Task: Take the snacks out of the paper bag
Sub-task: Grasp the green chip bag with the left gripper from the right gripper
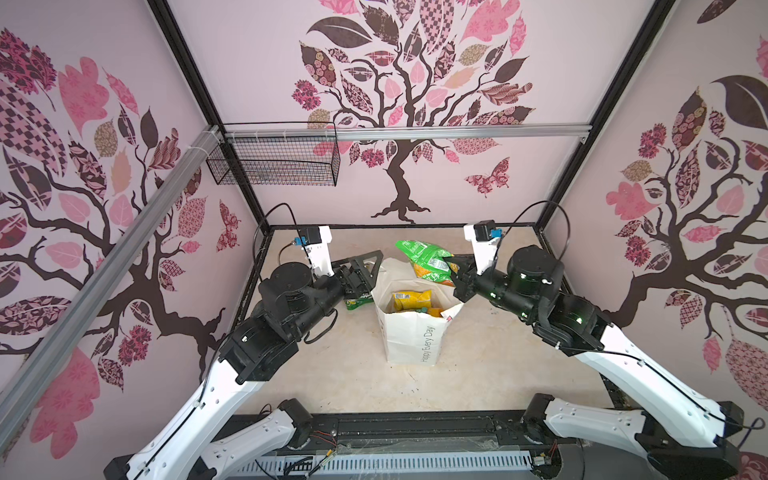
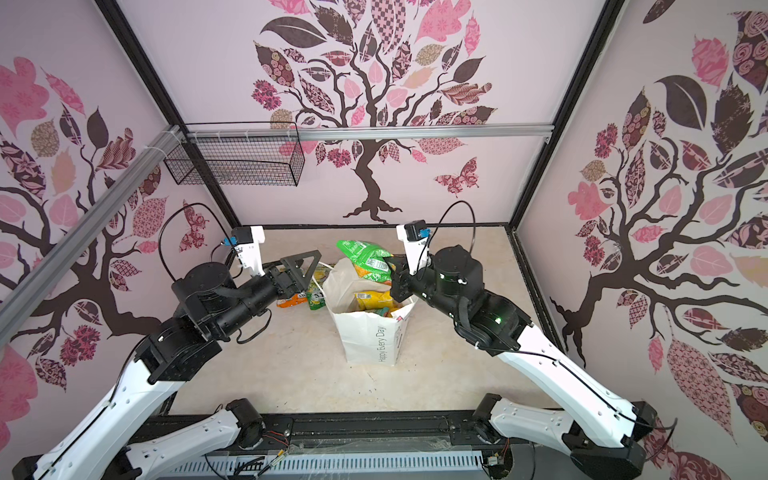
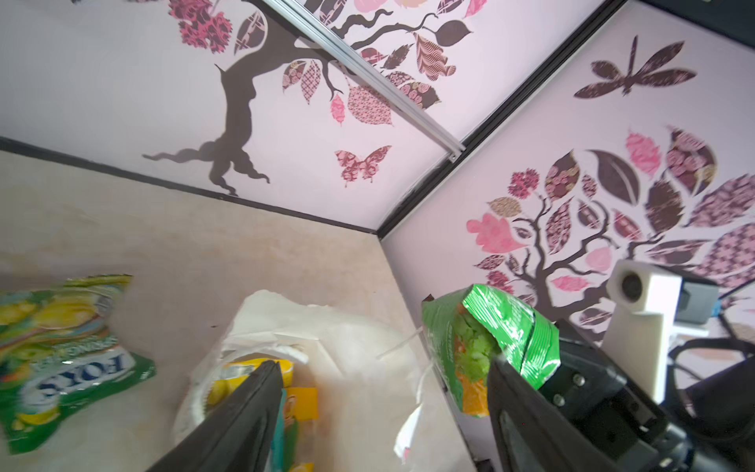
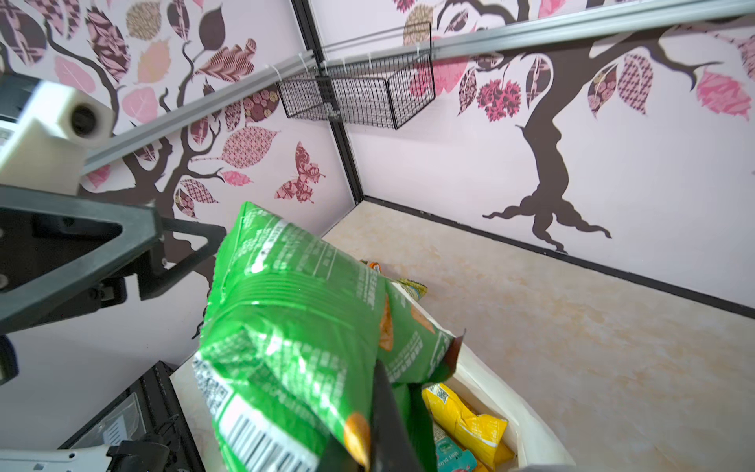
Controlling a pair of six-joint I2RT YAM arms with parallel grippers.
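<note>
The white paper bag (image 1: 413,332) (image 2: 368,336) stands upright mid-table with its mouth open. My right gripper (image 1: 454,266) (image 2: 392,266) (image 4: 382,392) is shut on a green snack packet (image 1: 424,257) (image 2: 365,257) (image 4: 294,327), held above the bag's far rim. A yellow packet (image 1: 411,300) (image 4: 465,417) and a teal one (image 4: 453,453) lie inside. My left gripper (image 1: 365,264) (image 2: 301,268) (image 3: 384,363) hangs open over the bag's left edge (image 3: 327,327), holding nothing. A green-yellow FOX'S packet (image 1: 357,302) (image 2: 318,293) (image 3: 61,359) and an orange one (image 2: 291,300) lie on the table left of the bag.
A black wire basket (image 1: 274,162) (image 2: 237,162) (image 4: 359,90) hangs on the back wall at the left, well above the table. Patterned walls close in the beige table (image 1: 478,374) on three sides. Both arms lean in from the front corners.
</note>
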